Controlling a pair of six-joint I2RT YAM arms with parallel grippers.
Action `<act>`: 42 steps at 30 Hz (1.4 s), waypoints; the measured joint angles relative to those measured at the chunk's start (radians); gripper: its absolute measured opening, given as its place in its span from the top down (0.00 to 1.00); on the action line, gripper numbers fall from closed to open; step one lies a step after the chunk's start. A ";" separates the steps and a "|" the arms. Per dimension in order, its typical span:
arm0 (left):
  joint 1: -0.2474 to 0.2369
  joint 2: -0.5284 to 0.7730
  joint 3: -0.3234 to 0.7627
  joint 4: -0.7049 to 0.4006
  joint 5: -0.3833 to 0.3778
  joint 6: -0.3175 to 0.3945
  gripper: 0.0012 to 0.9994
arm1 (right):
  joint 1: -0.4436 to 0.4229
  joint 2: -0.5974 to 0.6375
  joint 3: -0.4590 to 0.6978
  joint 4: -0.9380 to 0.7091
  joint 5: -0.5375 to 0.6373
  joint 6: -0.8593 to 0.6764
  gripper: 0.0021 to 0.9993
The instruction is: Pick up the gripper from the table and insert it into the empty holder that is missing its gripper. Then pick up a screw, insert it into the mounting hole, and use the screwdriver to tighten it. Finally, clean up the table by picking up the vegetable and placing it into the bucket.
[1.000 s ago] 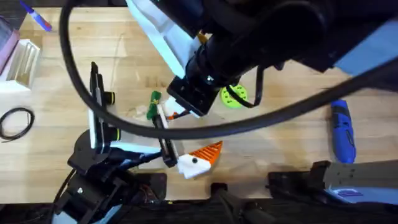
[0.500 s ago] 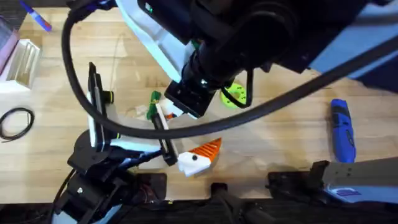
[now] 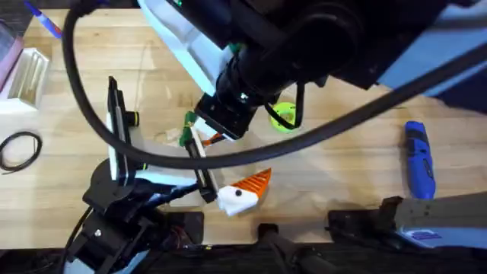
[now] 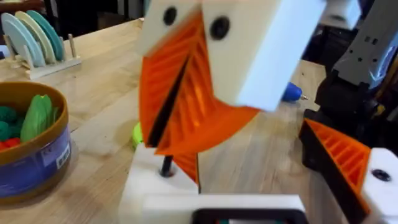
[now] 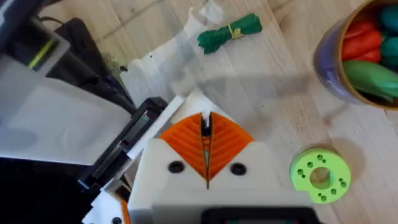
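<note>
Looking down, your right gripper has its orange pads pressed together, holding a small dark screw, right above the holder. Just beyond the holder lies the vegetable; the bucket stands farther off. Your left gripper: cannot tell.

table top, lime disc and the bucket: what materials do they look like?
Table top: looks like light wood, matte, with visible grain and plank seams.
Lime-green disc: probably moulded or printed plastic, with uniform bright colour and clean round holes.
Bucket: tan rim and glossy blue side with a label; could be plastic or coated card, can't tell which.
</note>
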 joint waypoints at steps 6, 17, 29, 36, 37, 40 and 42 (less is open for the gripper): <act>0.000 0.000 0.000 0.000 0.003 0.003 0.01 | 0.000 0.001 0.000 0.004 0.000 -0.002 1.00; 0.000 0.000 0.000 0.000 0.004 0.003 0.01 | 0.006 0.004 0.007 -0.001 0.029 -0.003 1.00; 0.000 0.000 0.000 0.000 0.006 0.007 0.01 | 0.014 0.004 0.024 -0.031 0.047 -0.003 1.00; 0.000 0.000 0.000 0.000 0.007 0.007 0.01 | 0.031 0.004 0.024 -0.042 0.066 -0.003 1.00; 0.000 0.000 0.000 0.000 0.007 0.006 0.01 | 0.031 0.006 0.026 -0.048 0.067 -0.003 1.00; 0.000 0.000 0.000 0.000 0.006 0.002 0.01 | 0.031 0.014 0.033 -0.054 0.067 -0.003 1.00; 0.000 0.000 0.000 0.000 0.006 0.001 0.01 | 0.031 0.019 0.037 -0.051 0.067 -0.003 1.00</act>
